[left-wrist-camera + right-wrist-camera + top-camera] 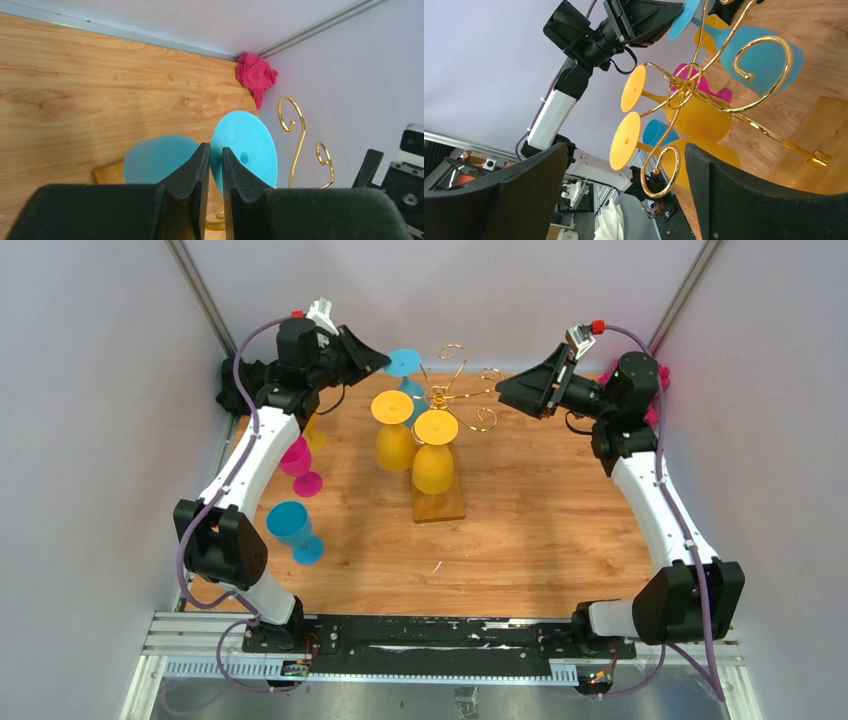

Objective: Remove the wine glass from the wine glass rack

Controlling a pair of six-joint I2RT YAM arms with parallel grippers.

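**Left jaws nearly together at the blue wine glass (403, 362)**

The glass hangs foot-up on the back-left arm of the wine glass rack (438, 397), which stands mid-worktop (560, 520). The left jaws sit at the outer edge of its foot with only a thin gap between them. The stem is clear of them, so they do not clamp it. Two yellow glasses (392, 407) hang at the front. The right jaws stand wide apart just right of the scrolls, holding nothing.
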